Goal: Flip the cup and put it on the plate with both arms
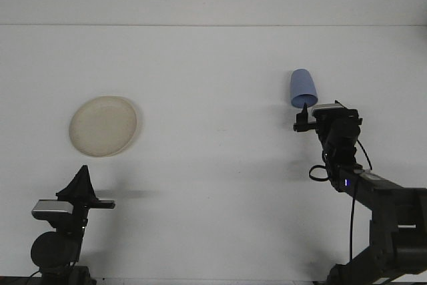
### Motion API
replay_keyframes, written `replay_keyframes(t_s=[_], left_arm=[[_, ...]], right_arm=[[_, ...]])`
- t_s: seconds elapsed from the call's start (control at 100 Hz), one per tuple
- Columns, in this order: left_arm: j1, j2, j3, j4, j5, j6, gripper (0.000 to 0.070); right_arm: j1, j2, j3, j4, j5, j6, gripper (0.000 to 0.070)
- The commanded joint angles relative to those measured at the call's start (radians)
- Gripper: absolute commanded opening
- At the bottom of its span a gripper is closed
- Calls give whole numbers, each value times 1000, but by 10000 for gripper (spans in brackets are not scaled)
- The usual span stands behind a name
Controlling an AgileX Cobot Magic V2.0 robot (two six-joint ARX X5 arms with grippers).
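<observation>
A blue cup (303, 89) rests on the white table at the right, its wide rim facing the camera and its narrow base pointing away. A round cream plate (103, 125) lies flat at the left. My right gripper (321, 107) is stretched forward just in front of the cup's rim and stands open, with one fingertip (305, 109) right below the rim and nothing held. My left gripper (83, 177) sits low at the front left, below the plate, its fingers together in a single point.
The white table (213, 165) runs back to a pale wall. The right arm's black links and cable (360, 191) rise from the front right corner. The left arm's base (57, 248) is at the front left.
</observation>
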Motion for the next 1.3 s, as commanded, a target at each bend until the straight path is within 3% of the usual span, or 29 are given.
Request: replay_keyframes(t_s=[0.0,0.23,0.38,0.5,0.61,0.7,0.83,1.04,1.23,1.29], left_arm=[[1,0,-20,15,-4,2,12],[1,0,-20,15,-4,2,12],[1,0,-20,15,-4,2,12],[1,0,-20,15,-4,2,12],[1,0,-20,14,-4,2,12],[1,0,-20,15,-4,2,12],[1,0,-20,15,-4,2,12],[1,0,-20,15,-4,2,12],[1,0,-20,15,-4,2,12],[1,0,-20,15,-4,2,12]], right_arm=[[-6,54,56,15,-2,-12,607],[-20,209,202,8,-4,-66,606],[-28,290,270,10,-45,-83,582],[-28,318,305,9,-53,-83,368],[-28,325,321,10,-106,-83,200],[-28,325,328,10,-135,-81,0],[-28,319,328,10,-150,-61,0],[-33,229,328,-37,-167,35,0],[-33,37,328,-205,-179,124,0],[-33,-36,328,-283,-215,161,0]])
